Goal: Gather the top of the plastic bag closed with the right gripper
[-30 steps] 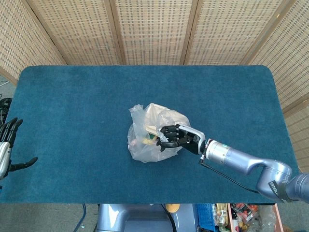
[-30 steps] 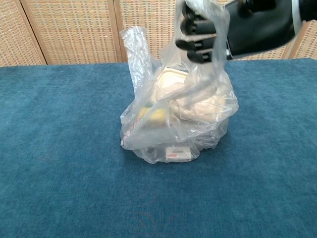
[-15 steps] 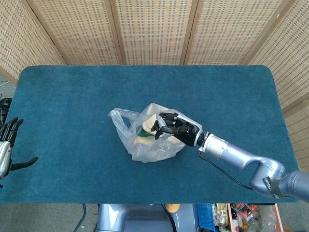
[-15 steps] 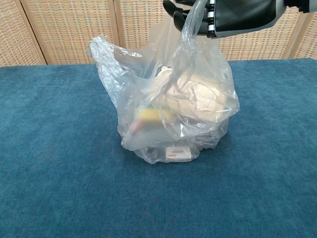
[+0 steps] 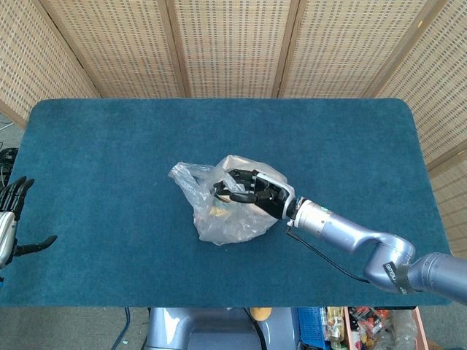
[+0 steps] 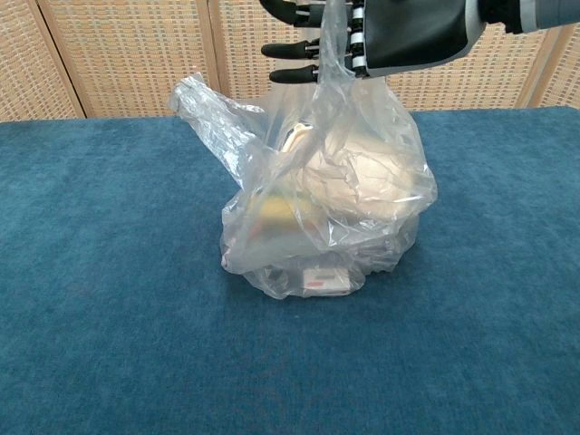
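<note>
**Right hand above the bag's gathered top**

A clear plastic bag (image 6: 331,213) sits on the blue desk (image 6: 109,299), bulging with pale and yellowish contents and a small white label low at the front. One loose flap sticks out to the upper left. The right hand (image 6: 381,32), black with a grey arm behind, is at the top edge, its fingers (image 6: 294,47) stretched leftward, and a strip of the plastic rises up against it. Woven screen panels (image 6: 127,54) stand behind.
</note>
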Robot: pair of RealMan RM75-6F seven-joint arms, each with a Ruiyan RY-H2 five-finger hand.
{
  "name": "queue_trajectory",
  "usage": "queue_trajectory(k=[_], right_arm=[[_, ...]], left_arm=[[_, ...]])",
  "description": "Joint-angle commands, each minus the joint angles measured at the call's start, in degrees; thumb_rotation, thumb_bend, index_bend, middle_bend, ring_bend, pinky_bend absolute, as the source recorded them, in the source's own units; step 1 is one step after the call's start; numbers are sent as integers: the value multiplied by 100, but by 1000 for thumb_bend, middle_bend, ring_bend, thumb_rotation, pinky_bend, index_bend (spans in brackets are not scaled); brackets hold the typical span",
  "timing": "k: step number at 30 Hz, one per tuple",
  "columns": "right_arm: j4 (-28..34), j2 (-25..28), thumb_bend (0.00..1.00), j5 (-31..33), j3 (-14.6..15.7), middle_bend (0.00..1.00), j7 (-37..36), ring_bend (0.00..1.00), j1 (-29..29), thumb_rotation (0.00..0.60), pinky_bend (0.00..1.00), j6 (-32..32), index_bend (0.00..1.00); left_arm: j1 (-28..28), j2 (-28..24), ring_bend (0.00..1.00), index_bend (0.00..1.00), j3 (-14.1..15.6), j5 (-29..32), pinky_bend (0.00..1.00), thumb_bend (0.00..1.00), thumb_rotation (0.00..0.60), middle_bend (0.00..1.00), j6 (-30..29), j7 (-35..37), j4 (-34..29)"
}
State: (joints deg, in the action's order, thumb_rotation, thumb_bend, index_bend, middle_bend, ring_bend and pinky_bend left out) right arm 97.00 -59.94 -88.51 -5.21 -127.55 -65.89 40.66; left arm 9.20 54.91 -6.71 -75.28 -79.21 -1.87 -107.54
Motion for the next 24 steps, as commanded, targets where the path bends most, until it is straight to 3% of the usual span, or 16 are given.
queue_trajectory(k=[1,4,8,15,24], right_arm=[[70,-2,0,36,-93,334,132,64,-84,600,46,-160,394],[137,-39,0,88,-187,345,172,125,-111,600,51,-229,395],[131,-88,0,-47,-241,472,95,275,-104,600,159,-186,461],[9,-88,0,-374,-193,577,-164,340,-108,600,196,-73,583],[-236,22,0,-1047,166,704,-575,437,-163,600,278,218,687]], left_arm=[[3,-2,0,0,0,1,0,159,600,0,2,0,1],[6,-1,0,0,-2,17,0,161,600,0,8,-2,4],[14,1,0,0,-5,44,0,160,600,0,25,7,20],[34,9,0,0,-19,94,0,160,600,0,55,11,43],[102,75,0,0,-36,153,0,170,600,0,132,-77,100]])
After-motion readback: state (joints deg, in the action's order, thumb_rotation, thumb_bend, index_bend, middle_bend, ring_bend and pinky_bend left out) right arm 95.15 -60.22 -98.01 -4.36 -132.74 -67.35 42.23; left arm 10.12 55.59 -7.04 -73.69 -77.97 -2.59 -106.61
